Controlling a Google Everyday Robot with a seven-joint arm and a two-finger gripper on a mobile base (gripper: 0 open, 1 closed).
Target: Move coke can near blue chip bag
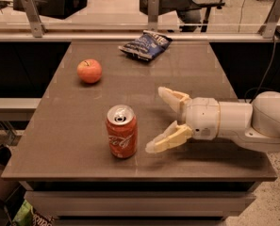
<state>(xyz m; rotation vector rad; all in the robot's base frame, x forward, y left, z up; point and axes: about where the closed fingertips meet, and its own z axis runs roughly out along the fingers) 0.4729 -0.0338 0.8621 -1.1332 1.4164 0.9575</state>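
Note:
The coke can (pixel 121 131) stands upright near the front of the brown table (pixel 73 140), red with white script and a silver top. The blue chip bag (pixel 144 44) lies flat at the table's far edge, well behind the can. My gripper (pixel 156 119) comes in from the right, low over the table, just right of the can. Its two cream fingers (pixel 170 138) are spread wide and hold nothing. The can is outside the fingers, a short gap to their left.
An orange-red apple (pixel 89 70) sits at the left of the table, behind the can. A metal rail with posts (pixel 152 8) runs behind the table. My white arm (pixel 243 121) covers the right front part of the table.

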